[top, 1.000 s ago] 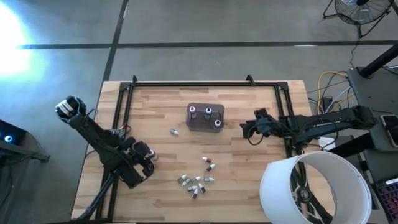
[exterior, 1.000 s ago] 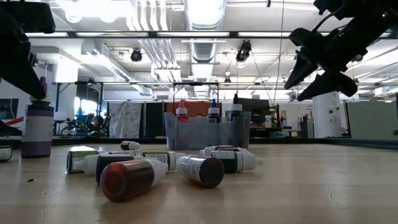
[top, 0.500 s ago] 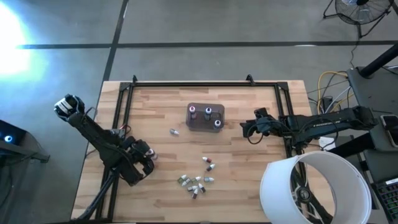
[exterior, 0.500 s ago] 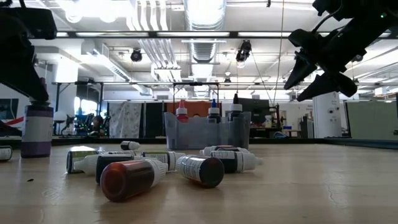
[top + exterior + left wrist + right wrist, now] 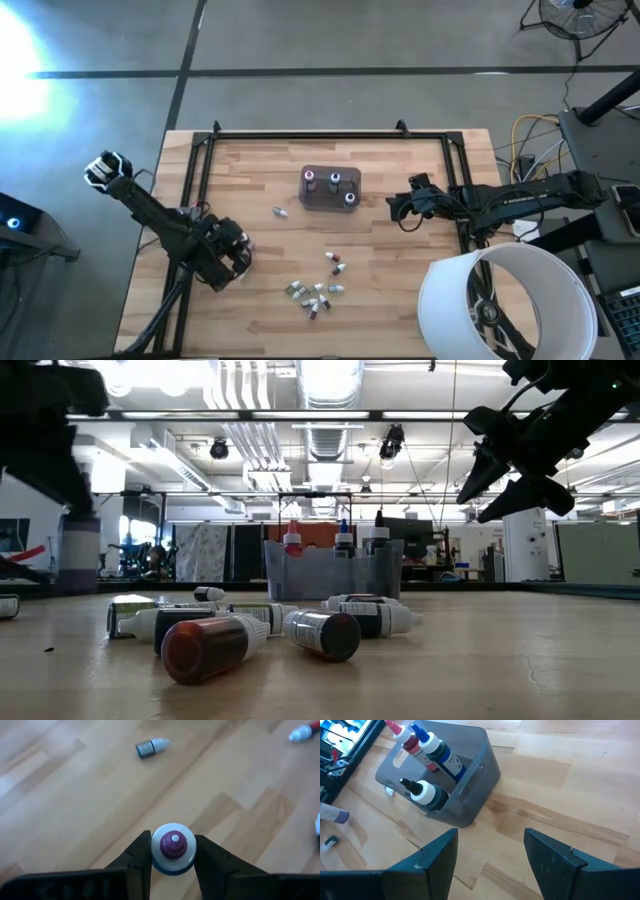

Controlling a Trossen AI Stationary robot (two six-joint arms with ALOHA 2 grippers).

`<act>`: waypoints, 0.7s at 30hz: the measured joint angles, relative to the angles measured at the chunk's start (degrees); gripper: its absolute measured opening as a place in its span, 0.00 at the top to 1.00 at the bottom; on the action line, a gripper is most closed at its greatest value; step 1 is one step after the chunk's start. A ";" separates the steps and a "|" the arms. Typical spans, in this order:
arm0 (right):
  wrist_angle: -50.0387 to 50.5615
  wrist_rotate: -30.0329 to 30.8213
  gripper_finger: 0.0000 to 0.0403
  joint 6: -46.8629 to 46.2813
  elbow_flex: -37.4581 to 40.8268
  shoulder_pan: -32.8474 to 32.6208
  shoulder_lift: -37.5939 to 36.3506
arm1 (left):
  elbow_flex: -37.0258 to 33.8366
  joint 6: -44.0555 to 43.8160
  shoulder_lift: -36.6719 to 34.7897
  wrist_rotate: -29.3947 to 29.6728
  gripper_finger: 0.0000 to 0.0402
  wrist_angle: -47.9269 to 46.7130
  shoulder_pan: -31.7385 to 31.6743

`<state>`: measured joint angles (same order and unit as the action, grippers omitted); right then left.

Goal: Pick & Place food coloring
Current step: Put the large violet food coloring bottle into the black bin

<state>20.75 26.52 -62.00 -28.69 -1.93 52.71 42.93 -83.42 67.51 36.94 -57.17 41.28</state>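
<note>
**Left gripper clamped on purple-capped bottle**

Near edge: cluster of small food coloring bottles (image 5: 318,290) lying on their sides on the table (image 5: 400,300). Left side: left gripper (image 5: 172,862) closed on an upright purple-capped bottle (image 5: 173,845), fingers (image 5: 141,854) pressing both sides. One stray bottle (image 5: 280,212) beyond. Farther, centre: grey tub (image 5: 330,188) holding three upright bottles. Right: right gripper (image 5: 490,852) hovering beside tub, fingers apart, empty.

Industrial lab: exposed ceiling ducts (image 5: 325,385), concrete floor (image 5: 330,35)
</note>
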 joint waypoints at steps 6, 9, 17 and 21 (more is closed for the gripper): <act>0.00 0.00 0.45 0.00 0.00 -0.02 0.00 | 4.59 11.40 -1.82 1.06 0.80 -0.03 -10.08; 0.00 0.00 0.45 0.02 0.00 -0.02 0.00 | 7.73 23.23 -2.08 -2.56 0.80 3.13 -18.52; -0.02 0.00 0.45 0.51 0.00 -0.04 0.00 | 15.22 56.31 -0.63 -18.25 0.81 23.06 -42.37; -0.02 0.00 0.45 0.68 0.00 -0.04 0.00 | 17.77 66.61 3.92 -23.29 0.81 29.27 -48.36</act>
<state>20.73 26.52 -61.32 -28.69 -1.98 52.71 60.71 -16.82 71.43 13.65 -27.90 -7.08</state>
